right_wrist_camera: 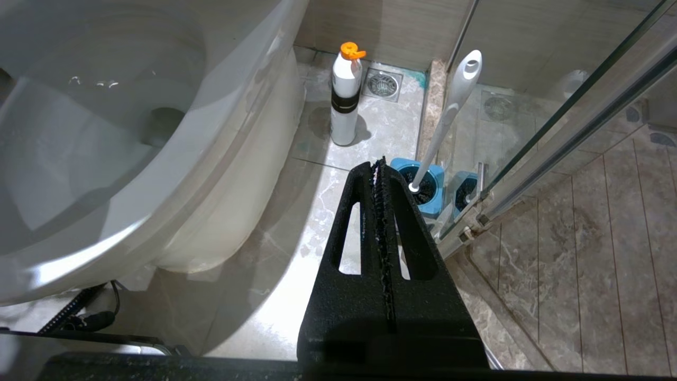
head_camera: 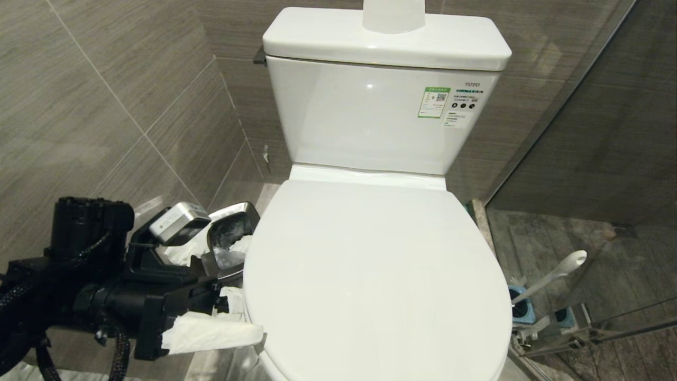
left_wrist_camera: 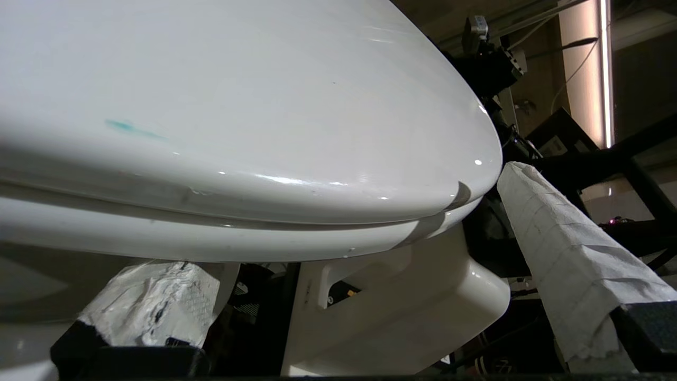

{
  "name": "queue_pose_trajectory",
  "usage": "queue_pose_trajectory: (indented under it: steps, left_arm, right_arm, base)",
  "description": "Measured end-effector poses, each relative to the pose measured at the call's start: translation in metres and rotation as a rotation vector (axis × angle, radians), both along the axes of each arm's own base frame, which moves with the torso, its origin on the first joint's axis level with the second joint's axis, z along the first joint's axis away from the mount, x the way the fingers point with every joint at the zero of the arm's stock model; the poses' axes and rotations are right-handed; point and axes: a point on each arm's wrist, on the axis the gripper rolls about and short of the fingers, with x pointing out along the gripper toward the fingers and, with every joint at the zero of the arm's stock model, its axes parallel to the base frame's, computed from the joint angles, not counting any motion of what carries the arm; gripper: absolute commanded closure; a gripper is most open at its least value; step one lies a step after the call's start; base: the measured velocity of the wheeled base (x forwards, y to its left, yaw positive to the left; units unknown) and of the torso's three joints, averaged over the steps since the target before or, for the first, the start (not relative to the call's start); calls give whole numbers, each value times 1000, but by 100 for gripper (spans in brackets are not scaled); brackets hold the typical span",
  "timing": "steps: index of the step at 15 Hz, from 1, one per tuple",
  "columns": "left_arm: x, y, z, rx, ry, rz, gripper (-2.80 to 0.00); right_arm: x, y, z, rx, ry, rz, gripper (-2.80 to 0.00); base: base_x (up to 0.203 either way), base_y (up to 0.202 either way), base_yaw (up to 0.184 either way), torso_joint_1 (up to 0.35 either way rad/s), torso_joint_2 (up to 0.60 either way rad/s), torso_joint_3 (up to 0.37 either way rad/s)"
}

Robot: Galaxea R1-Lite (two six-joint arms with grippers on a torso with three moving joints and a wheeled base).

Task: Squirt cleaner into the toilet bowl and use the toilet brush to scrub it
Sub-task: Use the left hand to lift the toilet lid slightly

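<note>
Your left gripper (head_camera: 222, 312) sits low at the left side of the toilet, its fingers (head_camera: 211, 332) wrapped in white tissue and spread wide — nothing between them. From the left wrist view the wrapped fingertips stand on either side of the partly raised lid's (head_camera: 370, 275) edge, one below the rim and one out past its front curve; whether either touches the lid you cannot tell. A small teal smear of cleaner (left_wrist_camera: 129, 127) shows on the lid's glossy top in that view.

The toilet bowl (right_wrist_camera: 174, 174) is open under the partly raised lid, so you see its inside in the right wrist view. The toilet brush (head_camera: 552, 275) stands in its blue holder cup (head_camera: 521, 307) on the floor to the right of the toilet, against the glass shower partition (head_camera: 608, 159), handle leaning up and away. A white bottle with an orange cap (right_wrist_camera: 346, 95) stands upright on the floor tiles near the toilet's base, beside a floor drain (right_wrist_camera: 383, 83).

Your right gripper (right_wrist_camera: 382, 164) hangs over the floor close to the brush holder — fingers pressed together, holding nothing. A small steel waste bin (head_camera: 232, 233) sits just behind the left arm.
</note>
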Motion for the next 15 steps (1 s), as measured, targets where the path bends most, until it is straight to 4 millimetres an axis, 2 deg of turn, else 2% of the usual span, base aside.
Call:
queue_pose_trajectory:
  steps: [15]
  left_arm:
    - [15, -5, 38, -37, -20, 9, -280]
  right_arm:
    - [0, 0, 0, 0, 1, 0, 0]
  base:
    - [0, 0, 0, 0, 0, 0]
